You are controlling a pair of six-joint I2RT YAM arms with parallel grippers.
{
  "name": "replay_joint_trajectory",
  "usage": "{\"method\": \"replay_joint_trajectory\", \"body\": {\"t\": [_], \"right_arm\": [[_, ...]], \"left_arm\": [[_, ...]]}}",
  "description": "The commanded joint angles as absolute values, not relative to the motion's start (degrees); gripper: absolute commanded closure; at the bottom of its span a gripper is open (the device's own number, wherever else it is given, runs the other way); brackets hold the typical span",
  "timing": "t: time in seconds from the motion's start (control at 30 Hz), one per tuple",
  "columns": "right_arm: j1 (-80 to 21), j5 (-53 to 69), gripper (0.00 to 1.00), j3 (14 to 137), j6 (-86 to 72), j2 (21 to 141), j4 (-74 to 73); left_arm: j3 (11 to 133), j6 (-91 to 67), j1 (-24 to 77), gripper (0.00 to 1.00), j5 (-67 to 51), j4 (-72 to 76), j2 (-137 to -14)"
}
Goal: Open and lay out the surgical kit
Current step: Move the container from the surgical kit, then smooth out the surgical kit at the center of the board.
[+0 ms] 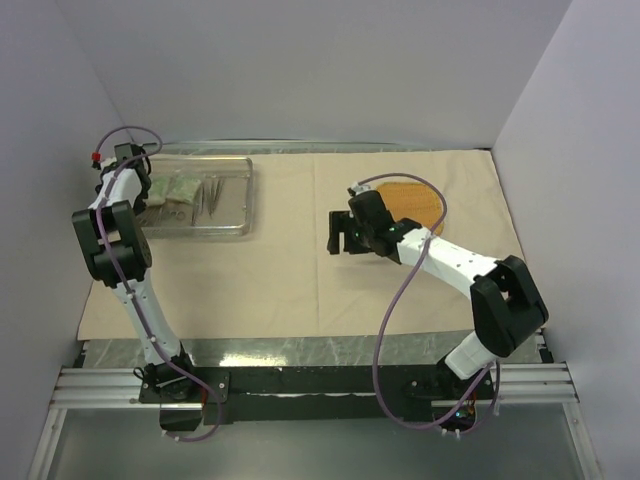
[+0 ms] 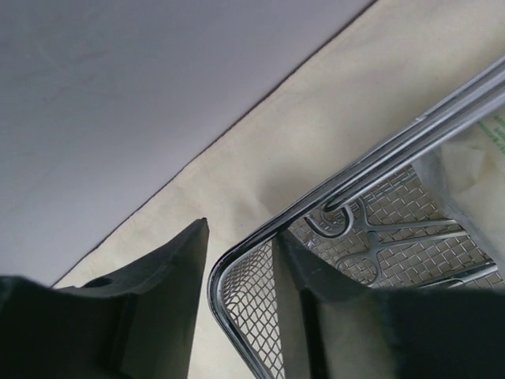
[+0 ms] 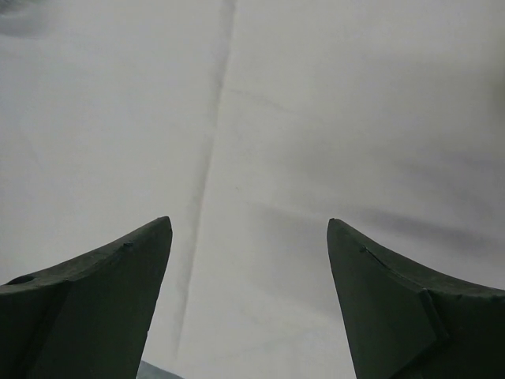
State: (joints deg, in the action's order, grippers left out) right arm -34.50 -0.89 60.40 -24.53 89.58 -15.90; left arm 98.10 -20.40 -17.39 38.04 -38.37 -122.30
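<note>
Left gripper (image 2: 241,230) part-open, astride corner of wire-mesh tray (image 2: 248,316): one finger outside wall, one inside, not clamped. Right gripper (image 3: 248,229) spread wide, empty, above beige wrapping cloth (image 1: 300,270). Cloth lies flat on table. Tray at cloth's 10 o'clock. Orange woven pad (image 1: 418,205) at 2 o'clock. Green-white packets (image 1: 172,190) in tray's 9 o'clock half. Ring-handled forceps (image 2: 371,241) beside them.
</note>
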Motion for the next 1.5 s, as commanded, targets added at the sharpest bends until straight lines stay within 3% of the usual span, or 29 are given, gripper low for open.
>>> {"method": "replay_joint_trajectory", "body": {"t": [0.0,0.13,0.2,0.37,0.57,0.77,0.87,1.23,1.47], "right_arm": [[-33.0,-4.7,0.13,57.7,-23.0,85.6,-17.4],[-32.7,-5.2,0.12,58.2,-21.8,84.6,-18.5],[-32.7,-5.2,0.12,57.8,-21.4,83.9,-18.2],[-32.1,-4.4,0.12,55.1,-21.0,81.1,-17.6],[-30.9,-1.1,0.12,49.9,-22.8,77.8,-16.3],[-30.8,-0.2,0.12,48.3,-22.0,77.5,-17.0],[-31.1,1.9,0.12,47.9,-21.1,78.0,-17.3],[-33.2,9.7,0.12,46.6,-17.9,79.9,-15.6],[-33.2,9.1,0.11,45.7,-19.2,80.1,-19.2]], "left_arm": [[100.8,-22.1,-18.4,0.5,39.9,-35.8,-121.2],[99.9,-23.6,-18.4,0.33,38.7,-36.6,-118.0],[100.0,-25.1,-18.3,0.19,38.8,-37.9,-115.7],[93.9,-29.3,-18.4,0.06,35.7,-41.0,-105.3],[75.7,-36.7,-18.6,0.02,29.5,-39.1,-87.1],[54.4,-42.9,-19.8,0.07,21.0,-32.5,-74.0],[47.7,-45.1,-22.8,0.08,16.0,-29.0,-73.9],[48.3,-46.8,-29.2,0.21,11.9,-29.0,-87.8],[45.3,-49.6,-34.9,0.25,12.8,-34.4,-88.1]]}}
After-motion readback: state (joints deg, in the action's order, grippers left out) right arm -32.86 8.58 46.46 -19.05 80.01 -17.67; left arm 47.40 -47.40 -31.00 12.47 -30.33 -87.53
